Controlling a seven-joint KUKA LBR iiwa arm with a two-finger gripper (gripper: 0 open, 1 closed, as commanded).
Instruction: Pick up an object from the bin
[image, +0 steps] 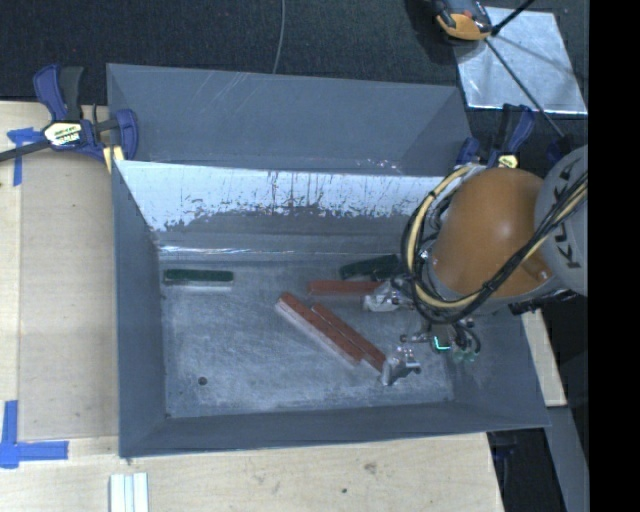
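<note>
The reddish-brown bar (331, 331) is the thing you have closest to hand. It lies flat and slantwise on the floor of the bin (140, 330), running from the middle down toward the right wall. The gripper (394, 334) sits low at that right-hand end, and its two metal fingertips (385, 298) stand well apart, so you can take it as spread open with nothing clamped between them. One tip is just beside the bar's lower end. The other is up by the end of a shorter brown stick (340, 288), which lies nearer the far wall with a dark piece (368, 268) just behind it.

That stance probably comes from where the arm enters: reaching over the right wall, it meets the bar's end first, not its middle. Whether the bar's end truly lies inside the span of the jaws you cannot tell. If you close here, expect an end grip, and a long bar held so is likely to droop. A dark green strip (197, 278) lies well apart, near the left wall.
</note>
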